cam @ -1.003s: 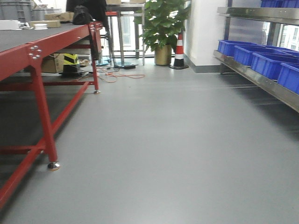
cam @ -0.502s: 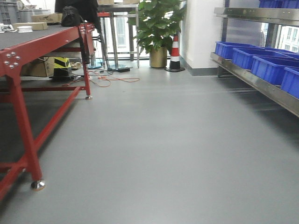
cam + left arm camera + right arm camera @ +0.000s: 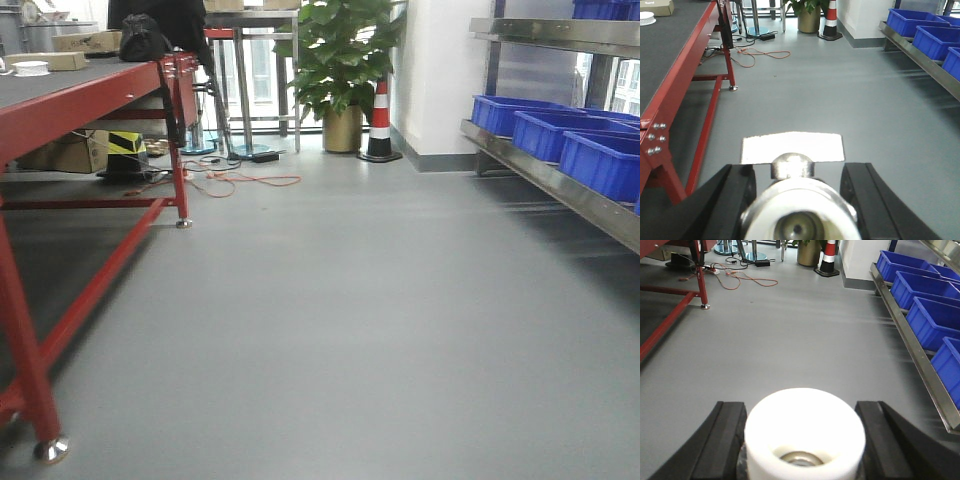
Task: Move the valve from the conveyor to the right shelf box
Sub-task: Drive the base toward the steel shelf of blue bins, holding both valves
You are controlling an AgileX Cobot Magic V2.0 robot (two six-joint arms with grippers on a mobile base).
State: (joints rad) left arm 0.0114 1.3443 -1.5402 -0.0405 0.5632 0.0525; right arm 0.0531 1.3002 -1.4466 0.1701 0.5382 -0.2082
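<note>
In the left wrist view my left gripper point(image 3: 800, 175) is shut on a valve point(image 3: 800, 205) with a white body, a metal stem and a flat white handle. The right wrist view shows my right gripper point(image 3: 802, 412) shut on a second valve point(image 3: 805, 427), a white cylinder with a metal core. The conveyor point(image 3: 60, 100), dark belt on a red frame, runs along the left and also shows as conveyor point(image 3: 670, 60). On the right stands the steel shelf point(image 3: 555, 175) holding blue boxes point(image 3: 600, 160), seen too as blue boxes point(image 3: 922, 297). Neither gripper appears in the front view.
Grey floor stretches ahead between conveyor and shelf. At the far end are a potted plant point(image 3: 345, 60), a striped traffic cone point(image 3: 380, 120), a metal stand point(image 3: 255, 80) and orange cables point(image 3: 240, 182) on the floor. Cardboard boxes point(image 3: 50, 60) and a black bag point(image 3: 143, 40) sit on the conveyor.
The front view has advanced along the aisle. The near red conveyor leg slid to the lower left, and the blue boxes shifted toward the right edge.
</note>
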